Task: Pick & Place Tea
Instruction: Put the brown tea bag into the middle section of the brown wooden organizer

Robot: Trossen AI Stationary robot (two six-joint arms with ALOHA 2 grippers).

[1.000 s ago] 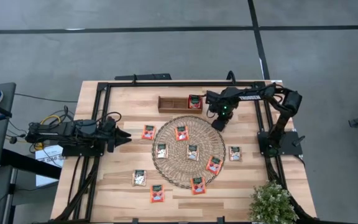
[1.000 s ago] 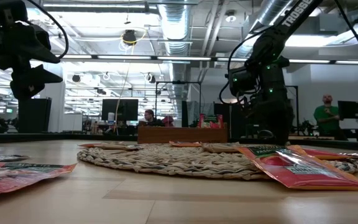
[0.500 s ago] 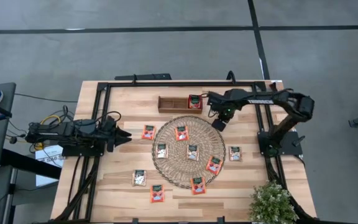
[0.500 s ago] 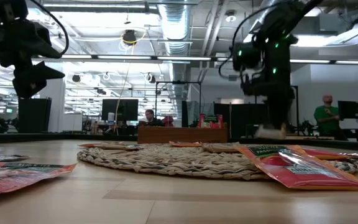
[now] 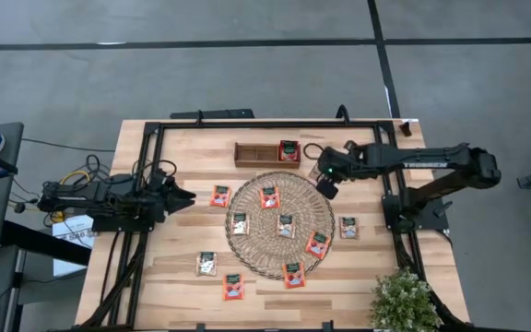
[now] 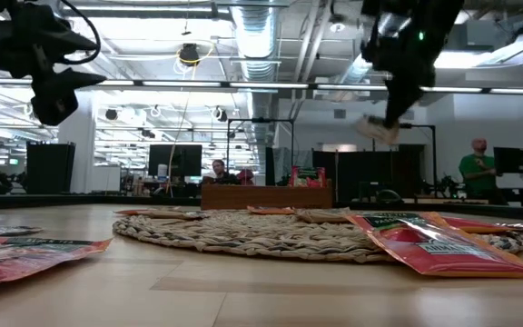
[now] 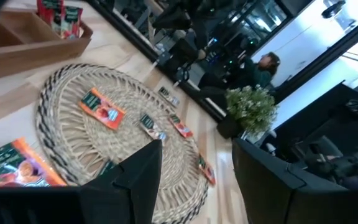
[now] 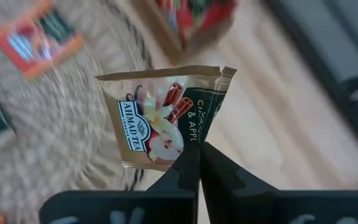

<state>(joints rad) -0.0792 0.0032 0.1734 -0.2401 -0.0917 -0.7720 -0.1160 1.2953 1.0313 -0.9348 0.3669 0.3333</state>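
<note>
We see the woven mat [image 5: 279, 224] at the table's [image 5: 182, 240] centre, several tea packets [image 5: 285, 225] lying on it and others beside it. Behind the mat sits the wooden tray [image 5: 265, 153], packets in its right compartment.

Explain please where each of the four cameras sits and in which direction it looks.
High view: above, looking straight down on the wooden table; both arms show.
Low view: at table-top height, looking across the round woven mat; arms hang above.
Left wrist view: on the left arm, facing the mat; left gripper open.
Right wrist view: right gripper pinching a beige square tea packet.
Shared: mat and brown wooden compartment tray.
</note>
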